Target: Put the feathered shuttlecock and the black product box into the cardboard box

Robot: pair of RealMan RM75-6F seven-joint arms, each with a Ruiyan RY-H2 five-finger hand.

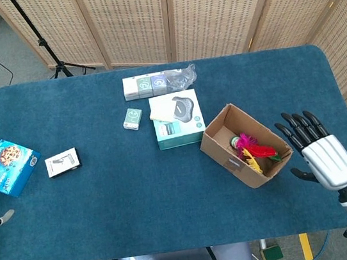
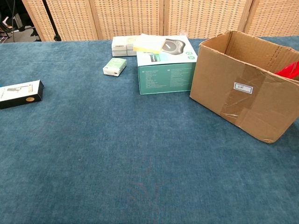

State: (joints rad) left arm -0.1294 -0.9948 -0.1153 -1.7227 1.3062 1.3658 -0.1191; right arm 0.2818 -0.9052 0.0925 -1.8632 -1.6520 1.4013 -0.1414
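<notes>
Well to the left of the cardboard box [image 1: 245, 144], the black product box [image 1: 62, 162] is seen lying flat on the blue table [image 1: 125, 201], untouched. Inside the cardboard box the feathered shuttlecock [image 1: 254, 150] is found lying on its side. Just right of the cardboard box, apart from it, the right hand [image 1: 318, 149] is held with fingers spread, nothing grasped. The left hand is open and empty at the far left.
</notes>
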